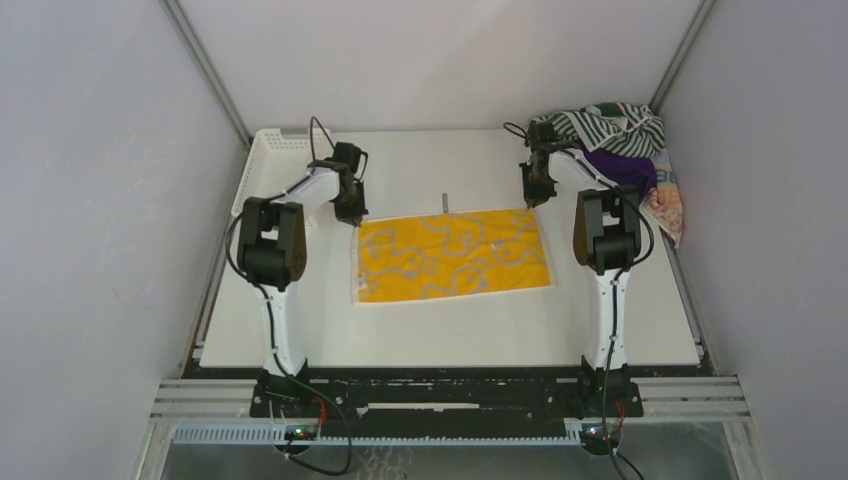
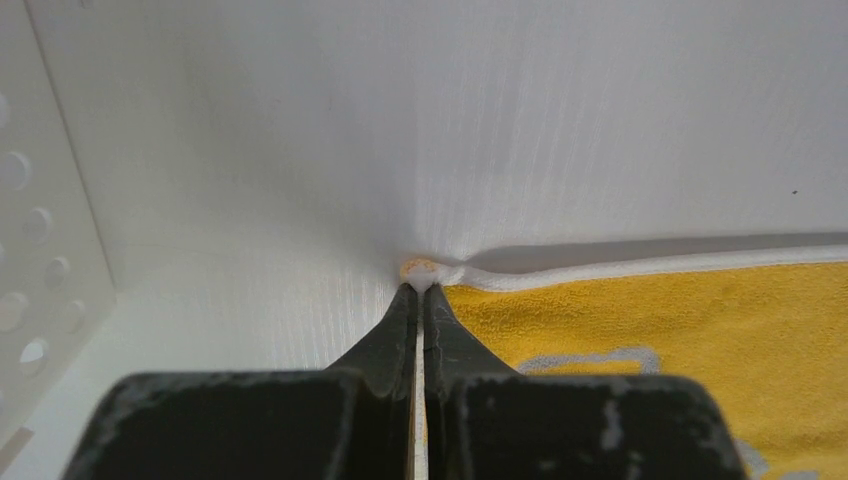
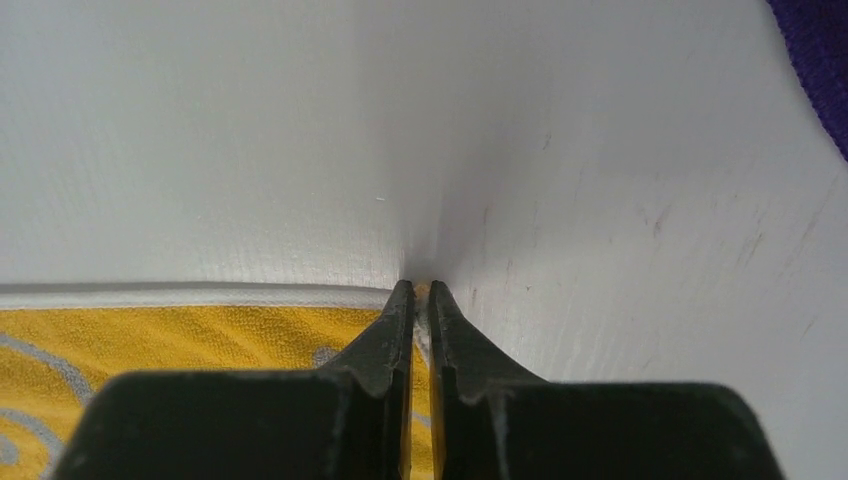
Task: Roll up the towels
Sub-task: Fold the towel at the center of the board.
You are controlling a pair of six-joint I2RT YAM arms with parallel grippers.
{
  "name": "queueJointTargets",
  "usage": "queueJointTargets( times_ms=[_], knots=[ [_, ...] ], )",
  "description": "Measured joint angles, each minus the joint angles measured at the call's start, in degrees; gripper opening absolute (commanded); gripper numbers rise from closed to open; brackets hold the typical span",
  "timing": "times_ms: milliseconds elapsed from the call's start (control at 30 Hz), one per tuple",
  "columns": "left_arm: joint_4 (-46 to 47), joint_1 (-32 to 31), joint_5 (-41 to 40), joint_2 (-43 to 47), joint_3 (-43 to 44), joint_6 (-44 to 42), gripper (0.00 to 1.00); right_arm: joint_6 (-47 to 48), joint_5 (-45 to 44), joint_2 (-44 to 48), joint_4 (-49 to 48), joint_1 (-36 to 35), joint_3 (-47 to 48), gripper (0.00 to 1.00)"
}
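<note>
The yellow towel [image 1: 452, 256] with grey-white squiggles and a white hem lies flat in the middle of the table. My left gripper [image 1: 352, 215] is shut on its far left corner; the left wrist view shows the pinched corner [image 2: 420, 270] at the fingertips. My right gripper [image 1: 533, 200] is shut on its far right corner, with cloth [image 3: 200, 335] between the closed jaws. The green-and-white striped towel [image 1: 605, 125], the purple towel [image 1: 622, 165] and the orange/beige patterned towel [image 1: 668, 205] lie heaped at the far right.
A white lattice basket [image 1: 268, 160] stands at the far left, its holed wall [image 2: 40, 270] beside my left gripper. A small grey mark [image 1: 442, 201] sits on the table behind the towel. Walls close in both sides.
</note>
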State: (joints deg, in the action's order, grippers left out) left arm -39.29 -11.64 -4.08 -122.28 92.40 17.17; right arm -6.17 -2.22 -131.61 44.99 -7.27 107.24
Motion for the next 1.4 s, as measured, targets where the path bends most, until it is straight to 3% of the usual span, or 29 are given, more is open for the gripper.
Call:
queueJointTargets(
  times_ms=[333, 600, 933, 1400],
  knots=[
    [0.52, -0.02, -0.07, 1.14, -0.17, -1.27, 0.0, -0.17, 0.74, 4.74, -2.38, 0.79, -7.15, 0.0],
    [2.64, -0.15, -0.22, 9.57, -3.41, -1.38, 0.0, -1.53, 0.76, 14.12, -5.46, 1.38, -14.14, 0.0],
    [4.96, -0.17, -0.59, 11.04, -3.85, -1.77, 0.0, -3.43, 0.85, 17.84, -9.97, 1.84, -16.17, 0.0],
    [7.67, -0.44, 0.35, 23.52, -19.65, 0.0, 0.0, -6.49, 1.66, 31.87, -12.11, 1.01, -32.65, 0.0]
  ],
)
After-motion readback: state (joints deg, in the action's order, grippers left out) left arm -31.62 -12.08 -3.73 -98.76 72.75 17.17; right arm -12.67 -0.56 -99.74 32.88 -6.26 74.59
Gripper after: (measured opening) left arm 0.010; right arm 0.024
